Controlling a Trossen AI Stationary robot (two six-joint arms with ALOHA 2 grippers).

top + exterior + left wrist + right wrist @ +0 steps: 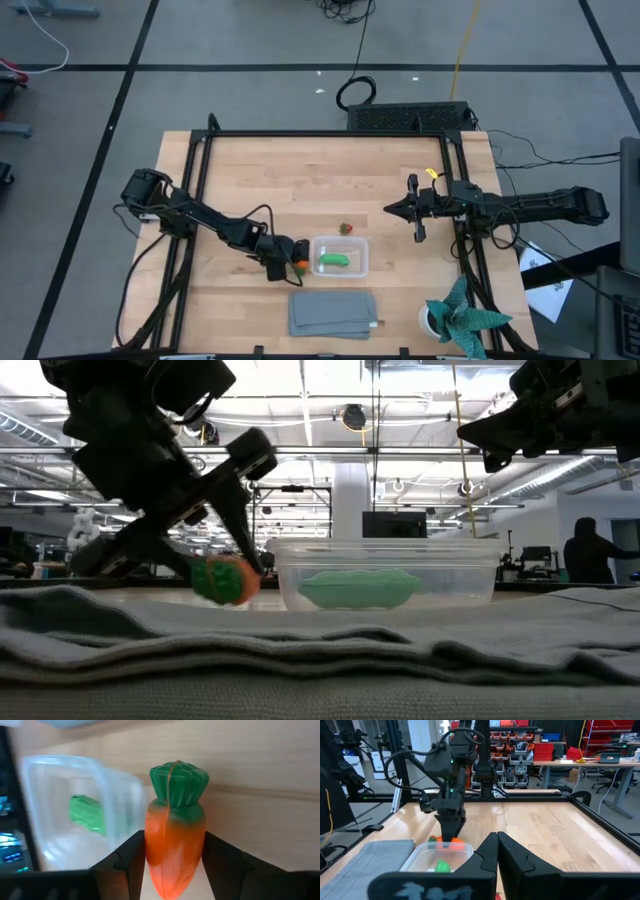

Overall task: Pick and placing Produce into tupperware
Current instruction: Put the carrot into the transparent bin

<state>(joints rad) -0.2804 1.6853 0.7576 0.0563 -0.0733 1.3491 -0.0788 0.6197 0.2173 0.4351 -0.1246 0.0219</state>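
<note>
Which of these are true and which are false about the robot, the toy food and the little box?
1. The green pod lies inside the clear box. True.
2. The carrot is already in the box. False: it is outside, beside the box, between the left gripper's fingers.
3. The right gripper is holding the small reddish piece. False: it hangs shut and empty above the table, and the piece lies on the table beside the box.
4. A grey cloth lies folded on the table near the box. True.
</note>
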